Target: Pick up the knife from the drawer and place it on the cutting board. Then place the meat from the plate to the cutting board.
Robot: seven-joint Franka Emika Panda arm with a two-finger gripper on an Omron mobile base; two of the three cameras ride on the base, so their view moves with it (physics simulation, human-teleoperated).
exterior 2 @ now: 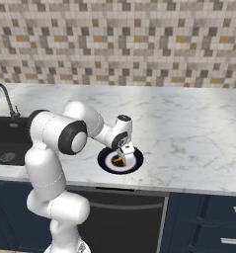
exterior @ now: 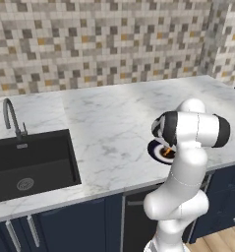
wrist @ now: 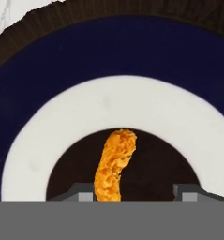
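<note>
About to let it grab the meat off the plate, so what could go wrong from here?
1. In the hand view the meat sits close to one of the fingers, not centred, so closing may nudge it aside or pinch only an edge.
2. The gripper is low over the plate; pressing further could scrape or shift it.
3. The plate lies near the counter front edge, so a shove might push it off.

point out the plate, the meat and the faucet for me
plate (exterior 2: 104, 163): right base view, on its dark navy rim, left side.
meat (wrist: 114, 164): hand view, middle of the orange-brown piece.
faucet (exterior: 10, 114): left base view, on its curved neck above the sink.
</note>
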